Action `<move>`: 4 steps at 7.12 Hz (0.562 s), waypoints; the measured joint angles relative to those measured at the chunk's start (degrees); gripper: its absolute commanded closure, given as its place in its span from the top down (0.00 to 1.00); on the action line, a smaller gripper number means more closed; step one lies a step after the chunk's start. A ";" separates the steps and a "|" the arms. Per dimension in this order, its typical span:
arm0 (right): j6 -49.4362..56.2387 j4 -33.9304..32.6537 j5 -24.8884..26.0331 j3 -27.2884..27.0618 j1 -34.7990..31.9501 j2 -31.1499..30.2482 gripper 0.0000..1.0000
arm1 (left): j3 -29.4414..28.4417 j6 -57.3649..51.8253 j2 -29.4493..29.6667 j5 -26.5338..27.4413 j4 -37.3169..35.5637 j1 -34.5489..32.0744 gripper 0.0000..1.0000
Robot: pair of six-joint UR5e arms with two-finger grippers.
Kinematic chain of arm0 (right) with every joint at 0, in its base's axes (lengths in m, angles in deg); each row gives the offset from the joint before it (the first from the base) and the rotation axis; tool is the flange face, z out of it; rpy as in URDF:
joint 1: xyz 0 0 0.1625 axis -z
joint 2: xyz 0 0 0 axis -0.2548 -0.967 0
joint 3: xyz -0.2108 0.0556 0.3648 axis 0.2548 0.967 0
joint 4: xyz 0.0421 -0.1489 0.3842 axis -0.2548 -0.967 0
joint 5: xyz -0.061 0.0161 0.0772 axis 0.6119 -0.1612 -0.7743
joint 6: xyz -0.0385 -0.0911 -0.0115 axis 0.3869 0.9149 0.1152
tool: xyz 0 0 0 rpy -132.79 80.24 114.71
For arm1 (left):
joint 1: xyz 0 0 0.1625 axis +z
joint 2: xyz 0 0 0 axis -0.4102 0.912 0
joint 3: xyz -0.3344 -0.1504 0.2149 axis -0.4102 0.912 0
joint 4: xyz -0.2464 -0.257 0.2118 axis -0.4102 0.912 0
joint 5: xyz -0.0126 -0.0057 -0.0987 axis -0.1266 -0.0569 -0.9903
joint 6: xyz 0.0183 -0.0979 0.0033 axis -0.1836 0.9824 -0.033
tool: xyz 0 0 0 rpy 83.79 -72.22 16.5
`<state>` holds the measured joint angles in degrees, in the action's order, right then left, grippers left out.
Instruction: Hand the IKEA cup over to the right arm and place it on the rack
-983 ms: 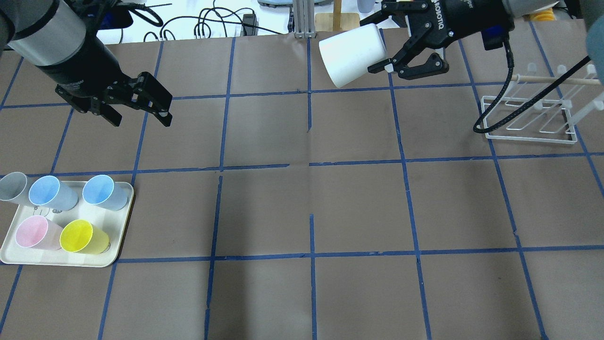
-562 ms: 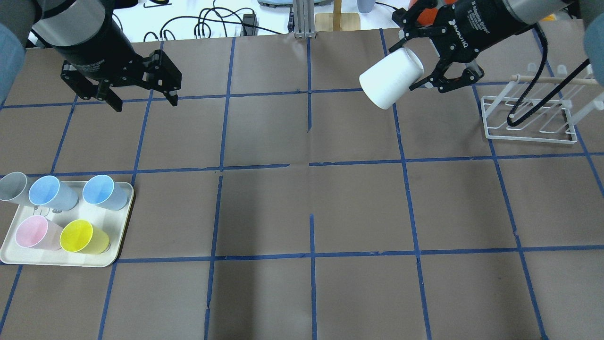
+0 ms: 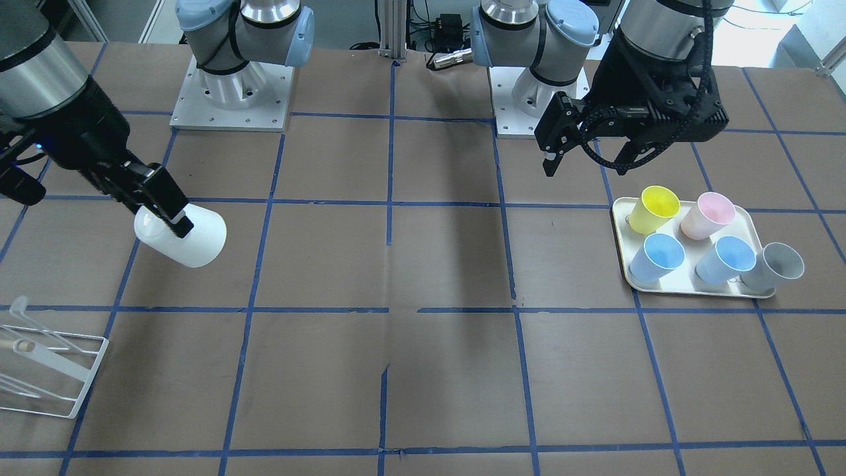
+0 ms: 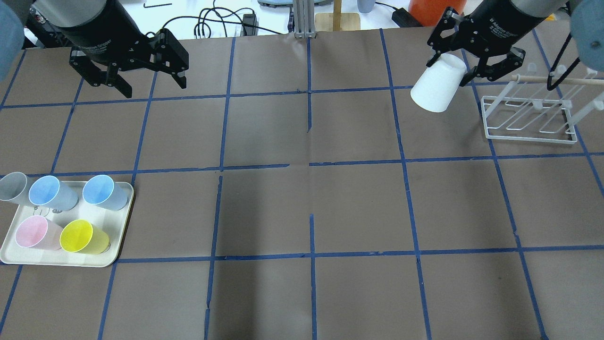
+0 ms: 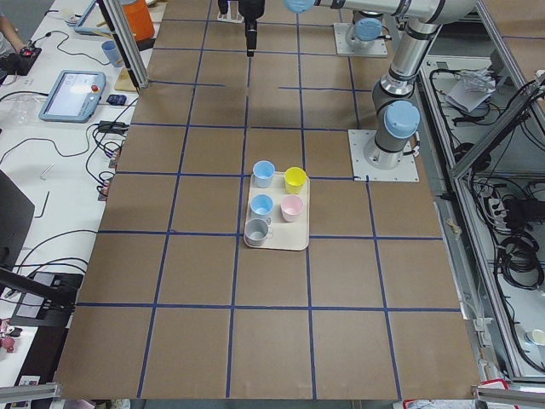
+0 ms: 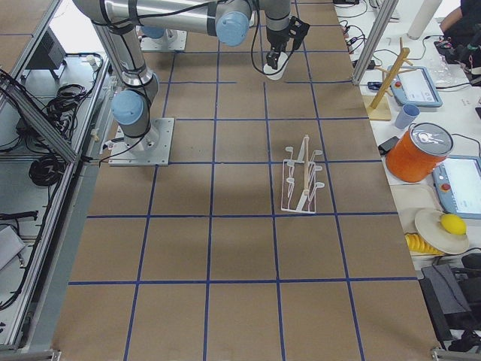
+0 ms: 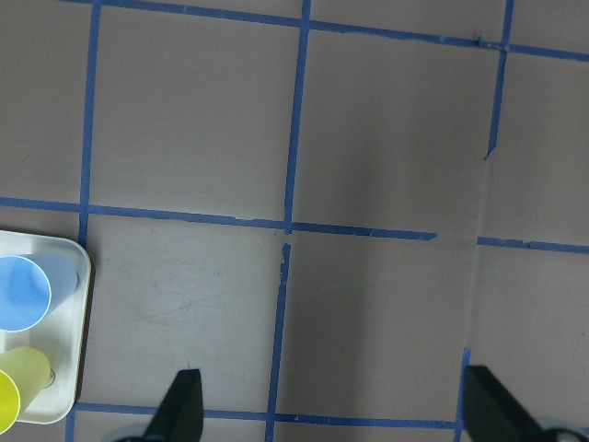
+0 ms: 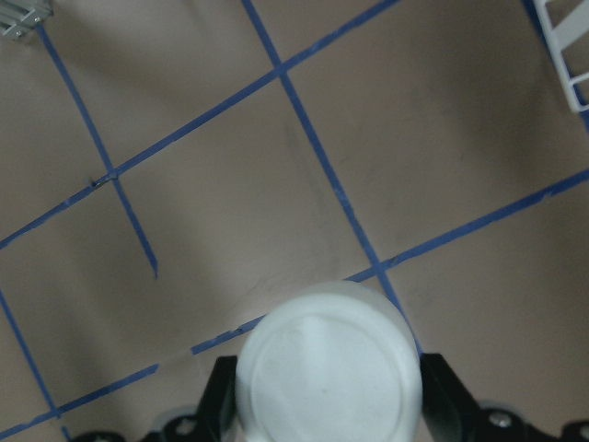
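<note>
As it grips the IKEA cup [image 4: 434, 92] near its base, right tool [image 4: 448, 71] has swung toward the rack [image 4: 528, 137] vs 0.6 s ago; cup hangs tilted, mouth down, above table [image 4: 302, 203], just beside rack; left tool [image 4: 155, 89], jaws wide apart & empty, barely moved.

A cream tray [image 4: 118, 226] sits on the brown table [image 4: 302, 208]. On it stand two blue cups [image 4: 47, 192], a pink cup [image 4: 30, 232], a yellow cup [image 4: 80, 236] and a grey cup [image 4: 12, 186].
</note>
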<state>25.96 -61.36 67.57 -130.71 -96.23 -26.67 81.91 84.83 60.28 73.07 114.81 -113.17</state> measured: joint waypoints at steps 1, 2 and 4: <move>3.19 -0.77 2.58 2.54 0.57 2.09 0.24 | 0.00 -0.09 -0.09 0.23 -0.01 -0.02 1.00; 6.04 -1.13 3.69 5.09 2.06 4.13 0.23 | 0.08 -0.18 -0.15 0.38 -0.06 -0.05 1.00; 14.76 -2.07 4.20 7.67 6.61 7.41 0.24 | 0.34 -0.29 -0.13 0.51 -0.48 -0.08 1.00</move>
<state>40.72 -63.42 71.77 -123.03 -89.62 -19.26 82.25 84.54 60.16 73.58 114.33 -113.25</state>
